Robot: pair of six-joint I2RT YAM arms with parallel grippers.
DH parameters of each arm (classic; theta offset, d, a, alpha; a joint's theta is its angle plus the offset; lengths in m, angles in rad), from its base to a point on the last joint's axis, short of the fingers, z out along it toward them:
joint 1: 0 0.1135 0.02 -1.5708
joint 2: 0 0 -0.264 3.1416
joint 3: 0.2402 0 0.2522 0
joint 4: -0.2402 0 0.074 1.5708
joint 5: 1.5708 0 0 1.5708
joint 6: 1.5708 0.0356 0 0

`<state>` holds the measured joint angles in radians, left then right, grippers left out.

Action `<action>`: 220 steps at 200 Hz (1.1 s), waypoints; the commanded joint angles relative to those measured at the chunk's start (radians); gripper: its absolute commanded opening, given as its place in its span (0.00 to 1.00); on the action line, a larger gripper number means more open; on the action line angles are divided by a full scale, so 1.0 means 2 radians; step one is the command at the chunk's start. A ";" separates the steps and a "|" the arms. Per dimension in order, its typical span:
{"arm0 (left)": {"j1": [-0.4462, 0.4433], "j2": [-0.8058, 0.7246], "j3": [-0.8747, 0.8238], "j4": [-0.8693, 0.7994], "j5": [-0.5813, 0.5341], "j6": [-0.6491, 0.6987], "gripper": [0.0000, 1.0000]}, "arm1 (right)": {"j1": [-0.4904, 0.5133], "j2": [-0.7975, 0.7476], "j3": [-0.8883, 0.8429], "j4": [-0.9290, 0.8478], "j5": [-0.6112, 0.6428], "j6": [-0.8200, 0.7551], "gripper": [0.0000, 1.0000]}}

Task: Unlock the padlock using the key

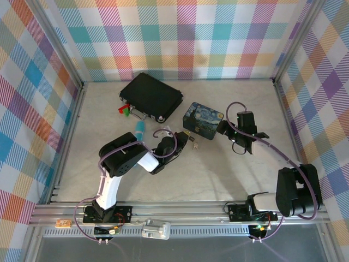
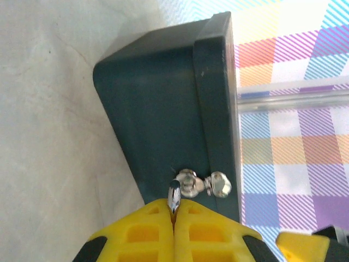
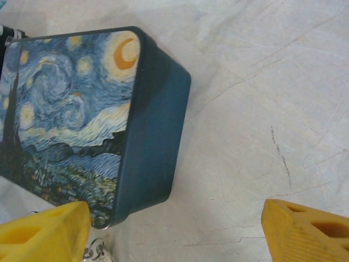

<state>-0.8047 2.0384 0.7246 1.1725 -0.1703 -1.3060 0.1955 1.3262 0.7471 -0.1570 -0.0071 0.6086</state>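
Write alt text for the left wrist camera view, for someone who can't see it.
The left claw, its yellow fingers pressed shut, pinches a thin silvery key whose tip sits close beside small silvery fittings on a dark teal tin. A pale marbled table lies to the left and a plaid wall to the right.

A: Entry. Containers on the desk?
B: Two: one painted tin, one black case.
A: Small items?
B: One bunch of silvery keys, one light-blue stick, one red bit, one green bit.
A: Hands?
B: Two: left hand, right hand.
A: Desks?
B: One.
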 commanded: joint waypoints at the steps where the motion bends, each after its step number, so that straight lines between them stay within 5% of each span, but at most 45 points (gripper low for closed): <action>1: 0.009 -0.044 -0.021 -0.009 0.045 0.011 0.00 | -0.003 -0.016 0.016 -0.032 -0.029 -0.052 0.83; 18: 0.014 -0.067 -0.042 -0.037 0.076 0.016 0.00 | -0.003 -0.029 0.010 -0.040 -0.056 -0.076 0.87; 28: 0.017 -0.083 -0.053 -0.058 0.093 0.019 0.00 | -0.003 -0.038 0.005 -0.046 -0.069 -0.087 1.00; 70: 0.024 -0.163 -0.050 -0.256 0.155 0.082 0.00 | -0.003 -0.071 -0.018 -0.060 -0.097 -0.102 0.99; 127: 0.024 -0.194 0.051 -0.557 0.145 0.212 0.00 | -0.003 -0.091 -0.027 -0.062 -0.097 -0.101 0.99; 220: 0.033 -0.133 0.139 -0.645 0.077 0.281 0.01 | -0.003 -0.104 -0.029 -0.089 -0.070 -0.119 0.99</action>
<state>-0.7601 1.7443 0.9810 -0.0536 0.0399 -0.7910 0.1955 1.1412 0.6991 -0.3012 -0.1680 0.4019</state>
